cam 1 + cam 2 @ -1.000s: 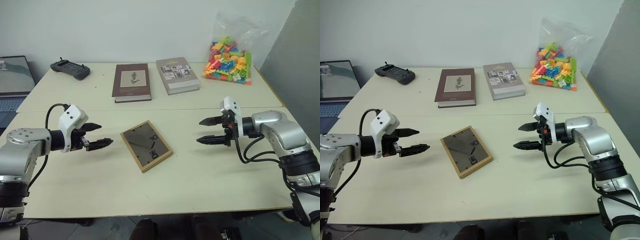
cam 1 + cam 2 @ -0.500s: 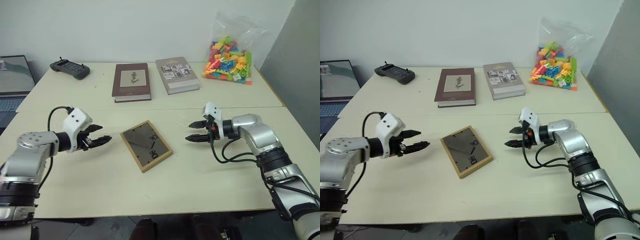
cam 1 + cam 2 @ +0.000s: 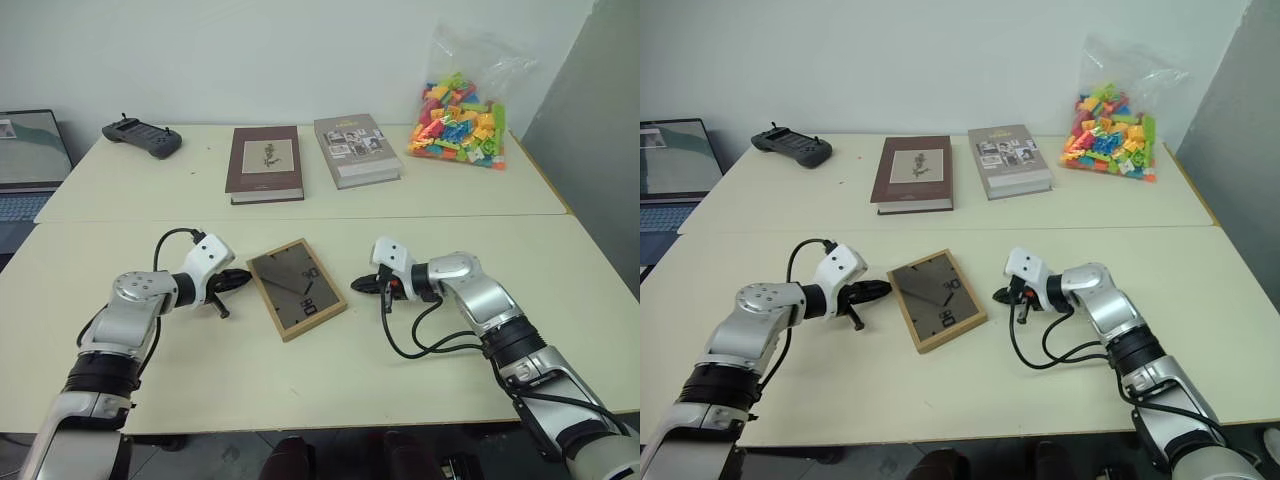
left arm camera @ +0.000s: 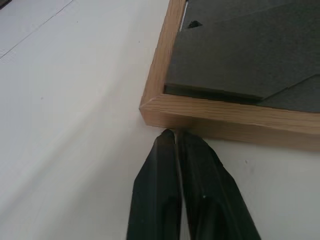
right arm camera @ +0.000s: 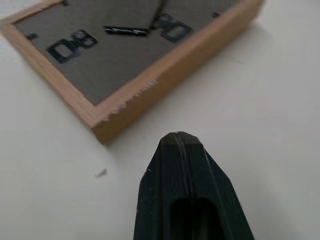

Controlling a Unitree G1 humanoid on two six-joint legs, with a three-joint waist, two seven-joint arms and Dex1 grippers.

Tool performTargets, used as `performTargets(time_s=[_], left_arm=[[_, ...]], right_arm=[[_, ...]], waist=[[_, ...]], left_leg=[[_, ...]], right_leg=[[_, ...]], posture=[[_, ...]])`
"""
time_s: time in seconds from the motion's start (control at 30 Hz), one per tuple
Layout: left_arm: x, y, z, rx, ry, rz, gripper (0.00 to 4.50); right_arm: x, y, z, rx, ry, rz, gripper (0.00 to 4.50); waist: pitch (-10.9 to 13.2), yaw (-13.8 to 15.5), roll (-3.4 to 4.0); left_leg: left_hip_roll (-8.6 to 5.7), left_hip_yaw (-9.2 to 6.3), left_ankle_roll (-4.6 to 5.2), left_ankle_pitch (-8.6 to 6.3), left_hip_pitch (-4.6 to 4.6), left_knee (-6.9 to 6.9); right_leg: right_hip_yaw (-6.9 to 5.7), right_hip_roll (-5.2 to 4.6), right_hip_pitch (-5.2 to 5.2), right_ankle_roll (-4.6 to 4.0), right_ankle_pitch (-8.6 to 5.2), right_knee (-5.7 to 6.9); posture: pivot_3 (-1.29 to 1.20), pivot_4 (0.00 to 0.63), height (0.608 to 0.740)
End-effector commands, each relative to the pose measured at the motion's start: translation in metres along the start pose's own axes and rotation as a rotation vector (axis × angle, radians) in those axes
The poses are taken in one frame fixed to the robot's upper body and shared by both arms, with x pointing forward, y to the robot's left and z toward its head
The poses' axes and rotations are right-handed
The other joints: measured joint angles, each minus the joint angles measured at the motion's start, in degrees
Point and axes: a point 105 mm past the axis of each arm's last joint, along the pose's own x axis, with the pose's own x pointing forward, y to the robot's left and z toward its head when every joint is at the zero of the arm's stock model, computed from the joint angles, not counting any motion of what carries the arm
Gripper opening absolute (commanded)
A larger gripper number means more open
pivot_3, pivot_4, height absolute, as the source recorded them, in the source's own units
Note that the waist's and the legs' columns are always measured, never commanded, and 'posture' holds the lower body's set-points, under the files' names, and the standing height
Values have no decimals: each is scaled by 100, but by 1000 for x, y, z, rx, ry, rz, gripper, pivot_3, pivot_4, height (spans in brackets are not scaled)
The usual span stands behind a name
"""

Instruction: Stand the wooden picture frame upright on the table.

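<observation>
The wooden picture frame [image 3: 297, 288] lies flat and face down on the table [image 3: 300, 390], its dark grey back and metal hangers up. My left gripper [image 3: 243, 274] is shut, low over the table on the frame's left side. In the left wrist view its fingertips [image 4: 167, 136] point at the frame's corner [image 4: 155, 107], close to touching it. My right gripper [image 3: 358, 285] is also shut, just off the frame's right side. In the right wrist view a short gap of bare table separates its tip [image 5: 177, 136] from the frame's wooden edge [image 5: 135, 107].
At the table's far side lie a maroon book [image 3: 264, 163], a grey book [image 3: 355, 149], a bag of coloured bricks [image 3: 460, 110] and a black controller [image 3: 142, 135]. A laptop [image 3: 25, 160] stands at far left. A seam [image 3: 450, 216] crosses the tabletop behind the frame.
Both grippers have gone from open to shut. Each has dropped towards the table and moved inward, ending close beside the frame's left and right sides. The frame has turned slightly clockwise.
</observation>
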Motion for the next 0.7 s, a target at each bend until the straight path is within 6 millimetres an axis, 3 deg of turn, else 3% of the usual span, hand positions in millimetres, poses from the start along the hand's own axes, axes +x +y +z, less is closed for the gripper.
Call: performTargets(time_s=[0.03, 0.27, 0.43, 0.53, 0.7], left_arm=[[9, -9, 18, 58, -48, -55, 6], [22, -34, 30, 86, -82, -153, 6], [22, -54, 41, 110, -106, -233, 6], [22, -67, 46, 140, -97, -287, 6], [17, -79, 51, 176, -86, -337, 6]], right_arm=[[5, 12, 17, -39, -37, 35, 0], [4, 15, 10, -20, -5, 41, 0], [-20, 8, -5, -31, 61, 16, 0], [-41, -7, -14, -41, 120, -37, 0], [-58, -22, -15, -55, 155, -94, 0]], waist=[[0, 5, 0], [-1, 17, -1], [-1, 54, -1], [-1, 41, -1], [-1, 30, -1]], left_leg=[[0, 0, 0, 0, 0, 1], [-2, -1, -1, 0, 2, 2], [-6, -4, 0, 0, 0, 5], [-5, -3, 0, 0, 0, 5], [-3, -2, 1, 0, 2, 4]], right_leg=[[0, 0, 0, 0, 0, 0], [0, 0, 2, 0, 0, 1], [-1, -4, 6, 0, 0, -2], [-1, -4, 6, 0, 0, -1], [1, -1, 6, 0, 0, -1]], posture=[[0, 150, 740], [0, 150, 740], [0, 150, 740], [0, 150, 740], [0, 150, 740]])
